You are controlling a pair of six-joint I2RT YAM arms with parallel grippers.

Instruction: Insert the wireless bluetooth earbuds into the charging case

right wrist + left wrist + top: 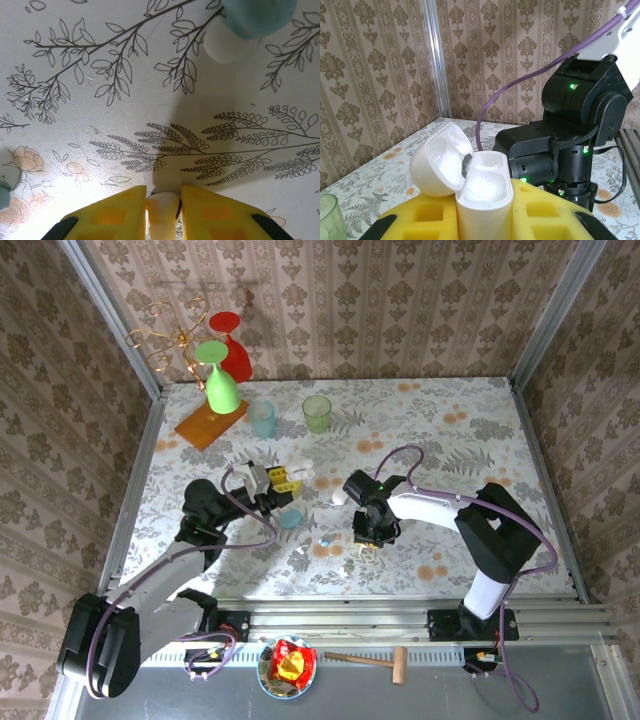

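Right gripper: fingers part open around a white earbud, close to the floral tabletop; whether the bud touches the surface cannot be told. A pale-blue earbud lies on the tabletop just left of this gripper. Left gripper: fingers grasping a white charging case, upright, its lid hinged open. Farther back stand a blue cup and a green cup
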